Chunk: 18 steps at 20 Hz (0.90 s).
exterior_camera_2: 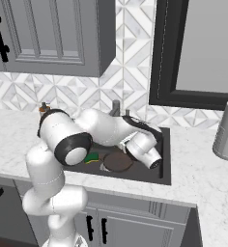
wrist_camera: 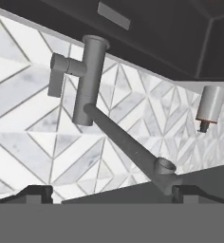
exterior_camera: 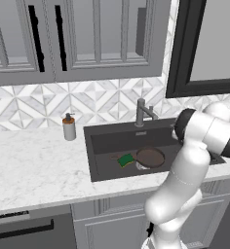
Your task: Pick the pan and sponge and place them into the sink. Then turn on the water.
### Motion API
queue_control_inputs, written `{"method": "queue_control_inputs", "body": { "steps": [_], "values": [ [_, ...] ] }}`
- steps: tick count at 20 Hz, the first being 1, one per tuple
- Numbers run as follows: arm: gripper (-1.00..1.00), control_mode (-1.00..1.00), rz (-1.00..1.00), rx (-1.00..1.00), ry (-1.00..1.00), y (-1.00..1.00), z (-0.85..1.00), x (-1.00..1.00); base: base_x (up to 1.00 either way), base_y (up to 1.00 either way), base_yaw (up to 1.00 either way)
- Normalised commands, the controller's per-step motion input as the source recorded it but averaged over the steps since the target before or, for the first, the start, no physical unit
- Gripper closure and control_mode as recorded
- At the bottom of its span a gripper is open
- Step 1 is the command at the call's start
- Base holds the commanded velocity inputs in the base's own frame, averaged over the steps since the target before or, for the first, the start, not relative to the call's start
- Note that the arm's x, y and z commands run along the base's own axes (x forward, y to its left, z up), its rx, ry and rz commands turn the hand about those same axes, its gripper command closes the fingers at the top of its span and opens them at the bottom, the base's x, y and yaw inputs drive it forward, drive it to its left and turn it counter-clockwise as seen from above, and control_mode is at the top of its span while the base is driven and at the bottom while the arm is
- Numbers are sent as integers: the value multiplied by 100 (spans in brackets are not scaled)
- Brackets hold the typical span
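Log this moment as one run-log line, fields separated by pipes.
pan: in sink | sponge: in sink beside pan | faucet: no water visible | end effector: open, facing faucet | phase: approach faucet

ahead of me a wall of white and grey diamond tiles. grey upper cabinets with black handles hang above, a dark-framed window sits to the right, white marble table, grey lower cabinets below.
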Motion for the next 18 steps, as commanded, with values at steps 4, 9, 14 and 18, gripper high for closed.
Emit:
{"method": "queue_control_inputs", "body": {
  "steps": [4,9,14,18],
  "values": [
    [-100,-100,0,1,0,0,-16,26,0,0,0],
    [-100,-100,0,1,0,0,-12,26,0,0,0],
    [-100,-100,0,1,0,0,0,38,0,0,0],
    [-100,-100,0,0,0,0,0,47,0,0,0]
  ]
}}
